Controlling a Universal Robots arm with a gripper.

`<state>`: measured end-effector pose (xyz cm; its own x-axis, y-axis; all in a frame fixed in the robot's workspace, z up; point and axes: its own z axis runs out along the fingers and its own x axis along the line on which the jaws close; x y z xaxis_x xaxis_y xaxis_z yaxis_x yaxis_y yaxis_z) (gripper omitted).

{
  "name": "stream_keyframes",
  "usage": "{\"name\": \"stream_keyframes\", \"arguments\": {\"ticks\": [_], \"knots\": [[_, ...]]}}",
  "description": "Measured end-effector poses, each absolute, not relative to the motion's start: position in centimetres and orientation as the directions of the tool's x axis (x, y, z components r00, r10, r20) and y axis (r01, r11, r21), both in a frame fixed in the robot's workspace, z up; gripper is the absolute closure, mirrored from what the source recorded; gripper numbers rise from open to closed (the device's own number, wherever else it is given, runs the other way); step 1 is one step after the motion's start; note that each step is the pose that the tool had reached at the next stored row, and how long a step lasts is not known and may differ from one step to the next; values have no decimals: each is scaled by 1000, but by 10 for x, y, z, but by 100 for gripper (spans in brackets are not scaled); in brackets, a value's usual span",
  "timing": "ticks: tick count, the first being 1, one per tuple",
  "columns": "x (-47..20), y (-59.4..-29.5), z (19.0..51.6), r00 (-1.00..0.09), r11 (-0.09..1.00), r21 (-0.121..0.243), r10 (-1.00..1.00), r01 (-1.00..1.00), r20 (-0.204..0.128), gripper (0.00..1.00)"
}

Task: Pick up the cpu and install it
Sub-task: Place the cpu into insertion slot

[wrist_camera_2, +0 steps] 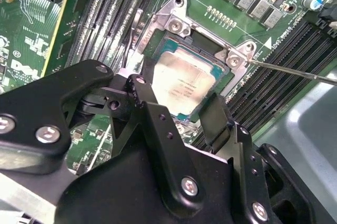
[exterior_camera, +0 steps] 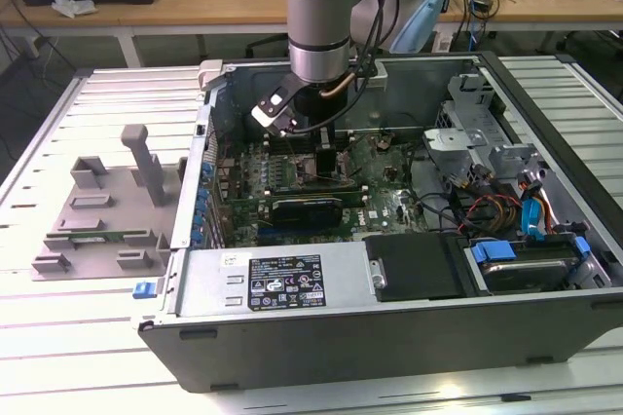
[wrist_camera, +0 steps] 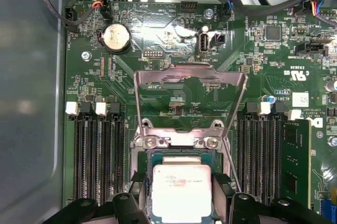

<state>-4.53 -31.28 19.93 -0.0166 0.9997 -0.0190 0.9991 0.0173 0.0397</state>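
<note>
Install step in hand: gripper (wrist_camera_2: 178, 109), grip unclear, has its fingers either side of the cpu (wrist_camera_2: 185, 83), which lies in the open motherboard socket (wrist_camera_2: 176, 24) (seated or not, unclear), so the step still calls for square, flat seating.

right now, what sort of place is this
Probably a robotics lab or workshop: an open computer case on a slatted metal table, cluttered wooden workbenches behind, and a robot arm over the motherboard.

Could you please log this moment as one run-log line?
stage: cpu install | gripper: inside case, at cpu | cpu: at socket | load plate: raised | grip: unclear
</note>
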Motion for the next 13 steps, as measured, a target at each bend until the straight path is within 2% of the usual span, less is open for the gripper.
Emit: {"name": "stream_keyframes", "arguments": {"ticks": [9, 13], "knots": [[-45, -313, 200, -13, 14, 40, 1000, 999, -19, 38], [-45, -313, 212, -12, 13, 40, 1000, 999, -19, 38]]}}
